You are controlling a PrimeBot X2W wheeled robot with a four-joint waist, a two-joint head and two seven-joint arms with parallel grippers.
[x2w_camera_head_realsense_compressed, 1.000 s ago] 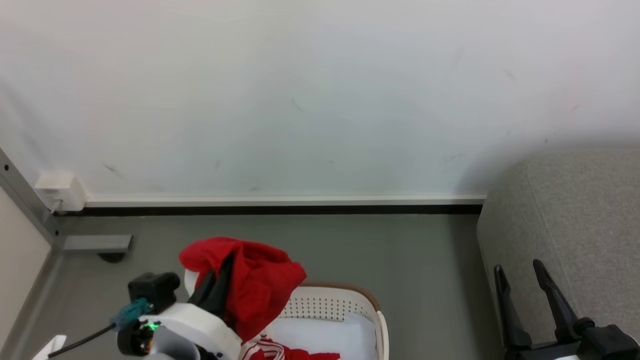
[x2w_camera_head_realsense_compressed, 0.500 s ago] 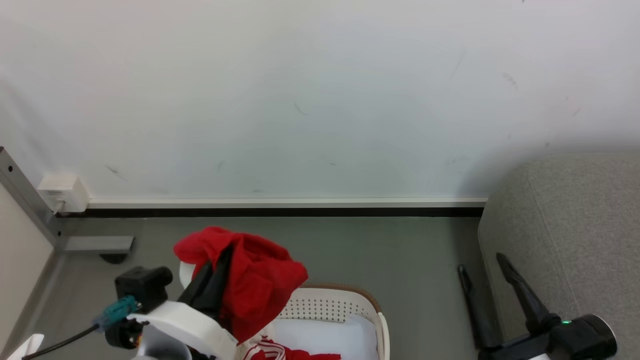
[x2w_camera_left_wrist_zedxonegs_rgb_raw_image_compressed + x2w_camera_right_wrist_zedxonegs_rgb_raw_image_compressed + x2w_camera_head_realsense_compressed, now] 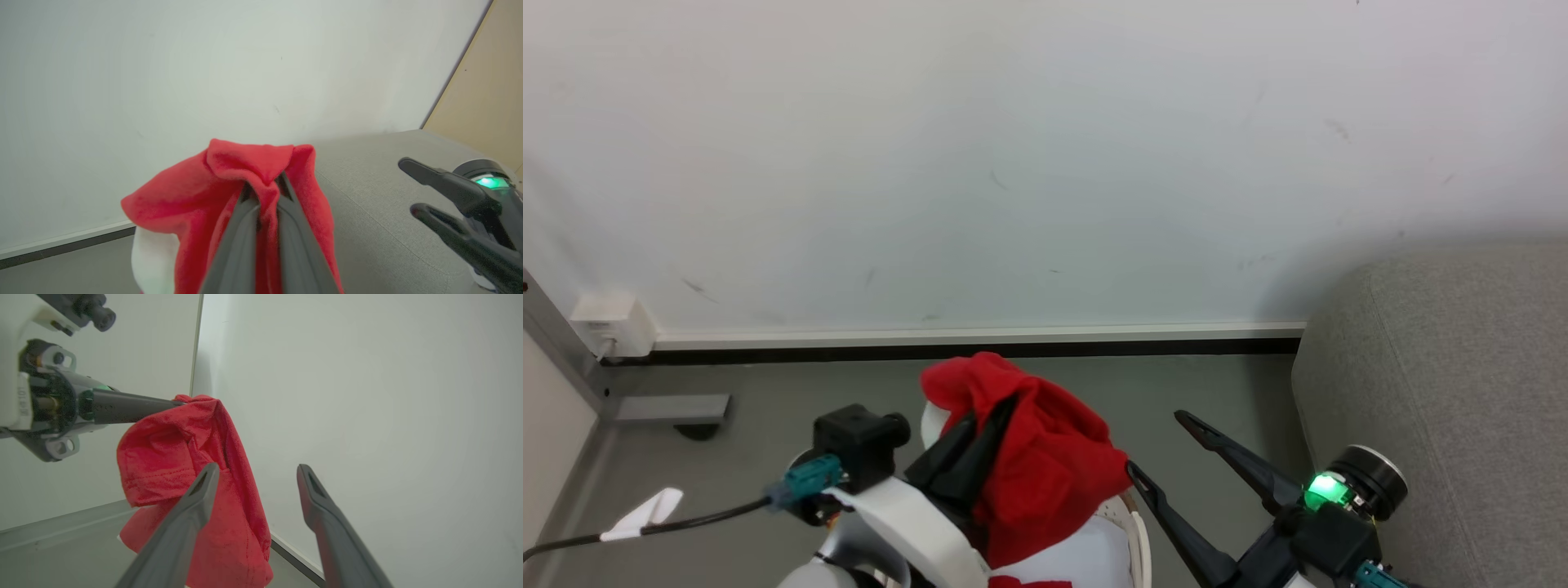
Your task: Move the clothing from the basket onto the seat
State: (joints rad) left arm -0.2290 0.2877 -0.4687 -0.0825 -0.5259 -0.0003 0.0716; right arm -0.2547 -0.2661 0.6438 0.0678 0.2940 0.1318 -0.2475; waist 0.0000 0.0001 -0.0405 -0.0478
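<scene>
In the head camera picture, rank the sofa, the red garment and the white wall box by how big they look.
Largest: sofa, even though the frame cuts it off.
Next: red garment, enlarged somewhat by being nearer the camera.
Smallest: white wall box, clearly.

You're in a sparse living-room setup: grey fabric sofa (image 3: 1445,384), laundry basket (image 3: 1141,543), grey floor (image 3: 1217,384), bare white wall (image 3: 1013,163) with skirting (image 3: 980,335).
</scene>
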